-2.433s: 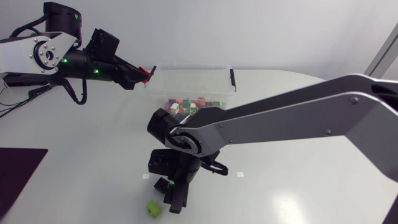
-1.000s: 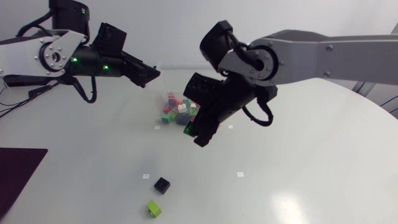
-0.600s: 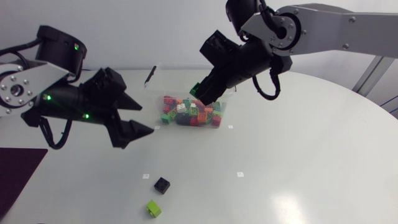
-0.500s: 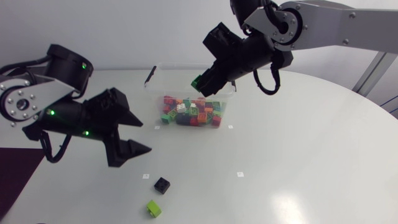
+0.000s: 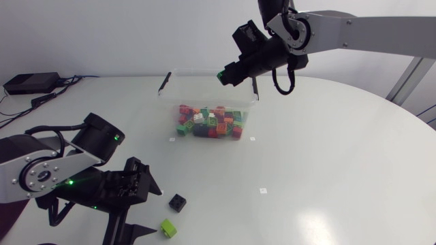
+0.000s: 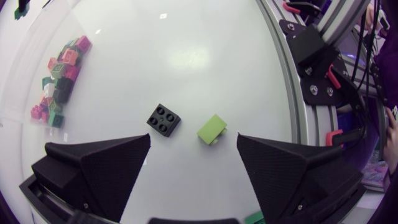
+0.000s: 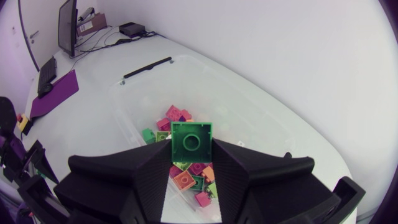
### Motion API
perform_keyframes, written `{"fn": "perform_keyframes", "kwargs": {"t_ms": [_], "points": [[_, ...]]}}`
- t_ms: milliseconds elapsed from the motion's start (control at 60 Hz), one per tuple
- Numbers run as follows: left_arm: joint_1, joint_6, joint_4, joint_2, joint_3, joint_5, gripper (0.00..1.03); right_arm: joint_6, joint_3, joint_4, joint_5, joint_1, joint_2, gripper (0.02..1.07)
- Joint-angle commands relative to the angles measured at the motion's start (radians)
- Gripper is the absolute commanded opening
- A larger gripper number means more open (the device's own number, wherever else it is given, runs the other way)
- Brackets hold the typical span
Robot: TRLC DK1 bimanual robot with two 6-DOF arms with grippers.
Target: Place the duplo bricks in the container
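Observation:
A clear plastic container (image 5: 204,85) stands at the back of the table with several coloured duplo bricks (image 5: 210,123) in it. My right gripper (image 5: 227,73) hovers over its far rim, shut on a green brick (image 5: 221,75). From the right wrist the green brick (image 7: 191,142) shows its hollow underside between the fingers, with the container (image 7: 205,87) below. At the front left a black brick (image 5: 177,202) and a lime brick (image 5: 168,228) lie loose on the table. My left gripper (image 5: 157,213) is open just left of them. In the left wrist view the black brick (image 6: 164,119) and lime brick (image 6: 212,129) lie just ahead of the spread fingers.
A dark mat (image 5: 4,211) lies at the table's left edge, behind my left arm. Small white markers (image 5: 263,191) dot the tabletop. The container's bricks (image 6: 59,81) show far ahead of the left gripper.
My left arm swung from beside the container down to the front left, ending open next to the two loose bricks. My right arm carried the green brick up over the container's far rim.

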Motion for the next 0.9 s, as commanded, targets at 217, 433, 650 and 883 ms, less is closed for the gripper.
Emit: {"fn": "perform_keyframes", "kwargs": {"t_ms": [217,433,650,883], "points": [[-0.110,0.097,0.061,0.102,-0.043,-0.082,0.93,0.062,0.135,0.033,0.001,-0.031,0.149,0.35],[-0.141,0.147,0.057,0.207,0.031,-0.137,0.90,0.079,0.136,0.049,0.017,-0.039,0.168,1.02],[-0.164,0.186,0.056,0.260,0.071,-0.137,0.85,0.059,-0.008,0.102,0.003,-0.037,0.046,1.02],[-0.174,0.237,0.056,0.283,0.063,-0.134,0.60,0.056,-0.166,0.126,0.000,-0.005,-0.124,1.02]]}}
